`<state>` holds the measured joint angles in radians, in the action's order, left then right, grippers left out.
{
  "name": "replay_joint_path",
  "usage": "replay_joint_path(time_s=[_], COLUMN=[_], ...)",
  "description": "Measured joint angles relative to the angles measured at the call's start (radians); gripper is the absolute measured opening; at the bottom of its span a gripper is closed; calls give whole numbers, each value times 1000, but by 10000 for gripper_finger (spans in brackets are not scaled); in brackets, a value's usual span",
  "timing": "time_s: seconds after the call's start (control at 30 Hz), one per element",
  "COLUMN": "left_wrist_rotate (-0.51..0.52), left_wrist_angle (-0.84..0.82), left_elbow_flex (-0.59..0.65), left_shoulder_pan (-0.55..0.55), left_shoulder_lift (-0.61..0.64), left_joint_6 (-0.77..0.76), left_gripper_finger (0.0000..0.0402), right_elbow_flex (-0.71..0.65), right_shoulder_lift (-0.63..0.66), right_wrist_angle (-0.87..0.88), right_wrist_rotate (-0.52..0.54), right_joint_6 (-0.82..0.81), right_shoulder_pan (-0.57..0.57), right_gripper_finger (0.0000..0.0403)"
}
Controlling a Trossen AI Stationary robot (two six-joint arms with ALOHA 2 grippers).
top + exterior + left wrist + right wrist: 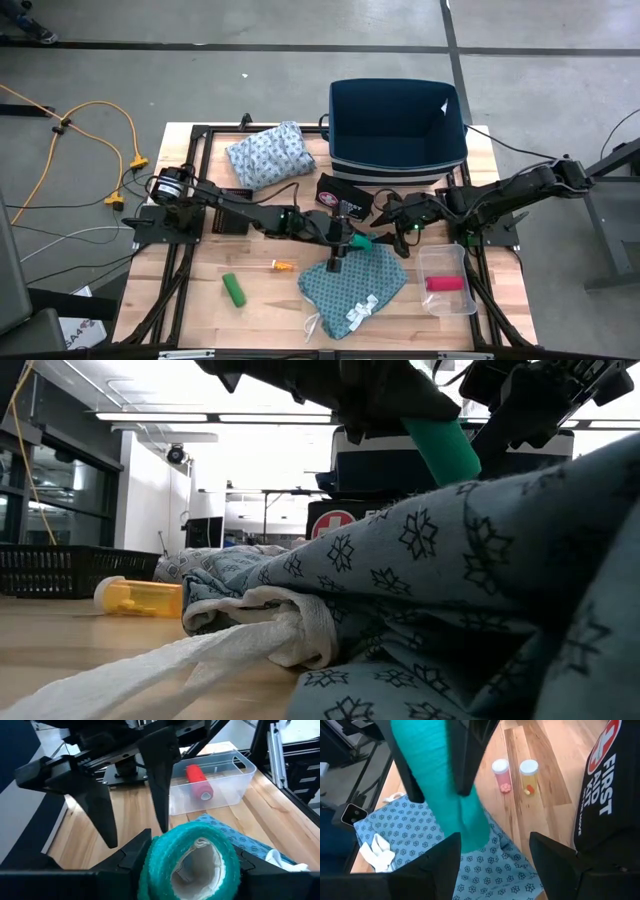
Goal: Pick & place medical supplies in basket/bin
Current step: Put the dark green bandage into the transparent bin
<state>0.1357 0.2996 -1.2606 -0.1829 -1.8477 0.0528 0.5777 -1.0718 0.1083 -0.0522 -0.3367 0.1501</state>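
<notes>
A teal roll (pixel 187 865) hangs over the teal patterned cloth (pixel 350 285) at mid-table, and my left gripper (pixel 190 862) is shut on it. My right gripper (pixel 492 865) stands open just to the right. The roll's free end (pixel 472 832) reaches between its fingers; I cannot tell whether it touches them. The pale blue-grey cloth (pixel 265 155) lies at the far left beside the navy bin (pixel 398 125). A green roll (pixel 233 290) and an orange pill bottle lie on the near left. A red roll (pixel 199 782) lies in a clear container (pixel 445 280). My left gripper pinches the teal roll's round side (pixel 150 865) between its two fingers, coming nearly level from the table's left. The roll lies along the fingers and sticks out past their tips. It is lifted clear, a little above the teal cloth.
A black first aid pouch (pixel 345 190) lies in front of the bin. Two pill bottles (pixel 515 774) stand on the wood beside it, and an orange one (pixel 140 597) lies on its side. The cloth's white ties (pixel 360 312) trail toward the near edge.
</notes>
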Motion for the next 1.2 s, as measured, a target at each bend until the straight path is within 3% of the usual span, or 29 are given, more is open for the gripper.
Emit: replay_joint_path(time_s=[0.53, 0.8, 1.2], left_wrist_rotate=[1, -4, -10], left_wrist_angle=[3, 82, 130], left_elbow_flex=[0, 0, 0], left_shoulder_pan=[37, 38, 46], left_shoulder_lift=[0, 1, 1], left_joint_6=[0, 16, 28], left_gripper_finger=[152, 152, 152], right_elbow_flex=[0, 0, 0], right_shoulder_lift=[0, 0, 0], right_wrist_angle=[9, 6, -107], right_wrist_rotate=[2, 47, 46], right_joint_6=[78, 80, 153], right_shoulder_pan=[0, 0, 0], right_gripper_finger=[224, 224, 224])
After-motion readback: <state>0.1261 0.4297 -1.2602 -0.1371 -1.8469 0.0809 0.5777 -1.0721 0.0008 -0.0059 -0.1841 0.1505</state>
